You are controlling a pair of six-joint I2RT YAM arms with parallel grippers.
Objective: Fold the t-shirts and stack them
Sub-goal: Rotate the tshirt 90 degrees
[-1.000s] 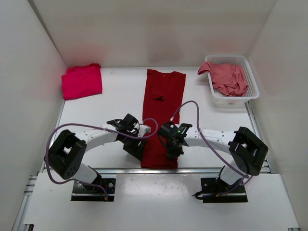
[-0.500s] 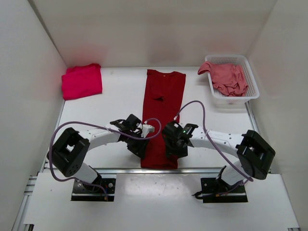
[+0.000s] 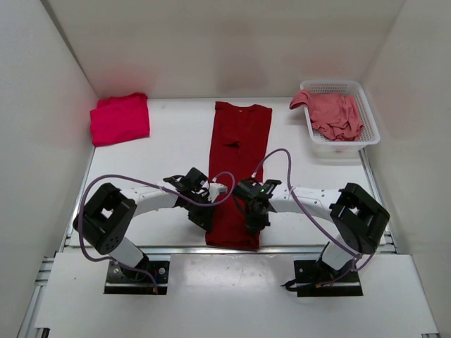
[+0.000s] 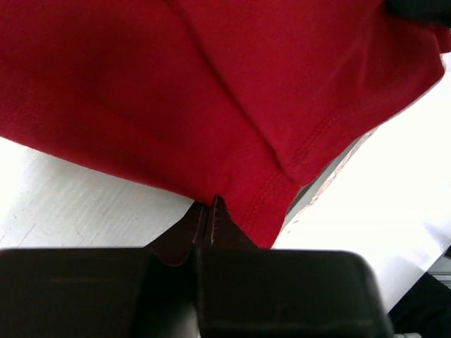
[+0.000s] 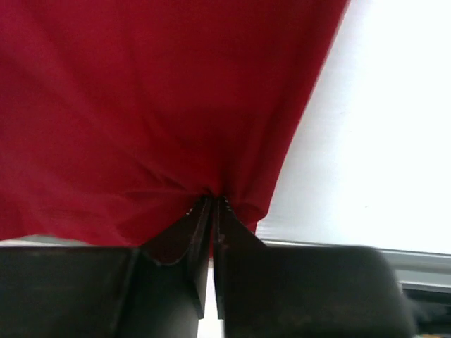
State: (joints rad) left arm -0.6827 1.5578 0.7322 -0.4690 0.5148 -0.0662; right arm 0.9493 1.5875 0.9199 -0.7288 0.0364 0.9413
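At the table's (image 3: 162, 148) near middle, the dark crimson t-shirt (image 3: 238, 162) is lying flat as a long strip; the left gripper (image 4: 211, 210) is pinching its near left corner, jaws pressed together on the hem; the right gripper (image 5: 212, 204) is clamping the near right corner likewise; the bright pinkish-red t-shirt (image 3: 120, 118) is sitting folded far left; the faded salmon t-shirt (image 3: 337, 114) is lying crumpled in the white basket (image 3: 369, 120).

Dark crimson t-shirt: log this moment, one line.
dark crimson t-shirt: laid flat | left claw: shut on near hem | right claw: shut on near hem | salmon t-shirt: in mesh basket
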